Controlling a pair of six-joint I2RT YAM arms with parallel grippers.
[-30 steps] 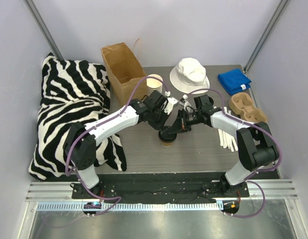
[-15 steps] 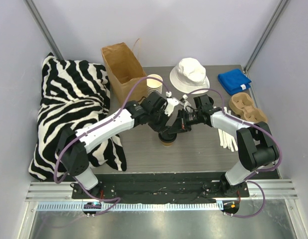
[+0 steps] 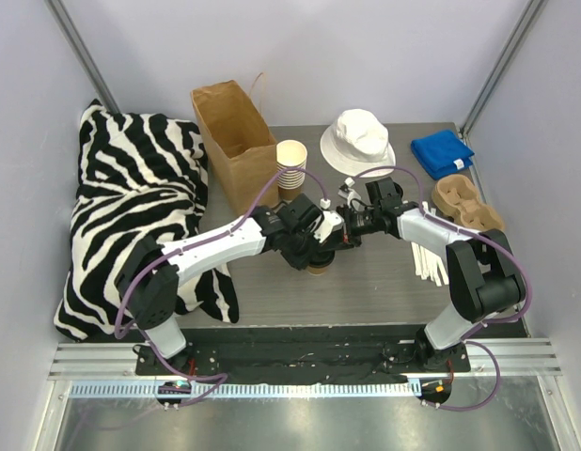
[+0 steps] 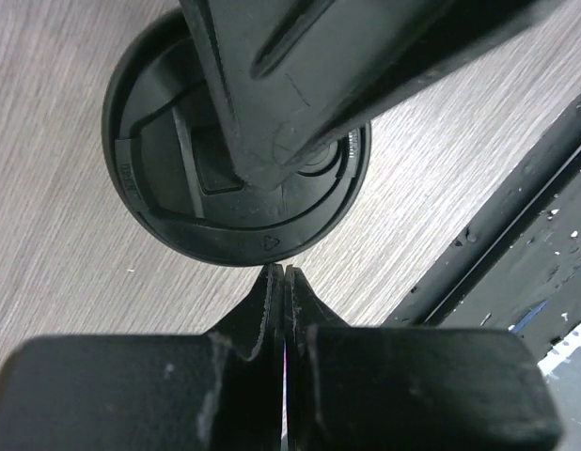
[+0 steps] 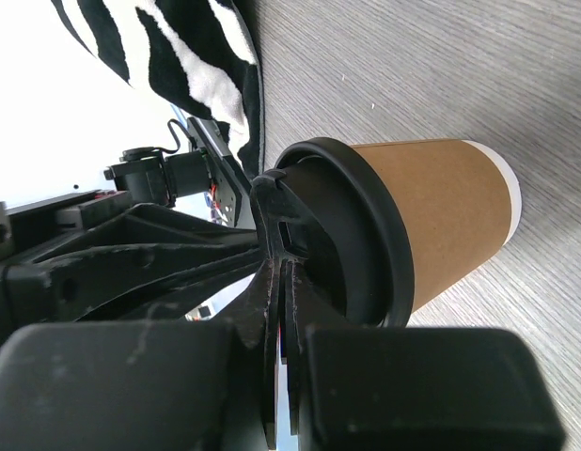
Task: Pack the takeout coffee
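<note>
Our left gripper (image 4: 279, 274) sits closed beside the takeout coffee (image 5: 441, 211); our right gripper (image 5: 275, 271), closed too, touches its lid (image 4: 168, 202). We see grey table (image 3: 384, 282), pale walls (image 3: 366, 47)

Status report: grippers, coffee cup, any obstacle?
Brown paper cup with round black plastic lid upright, ungripped. Left gripper shut at lid rim; right gripper shut on lid. No obstacle seen.
</note>
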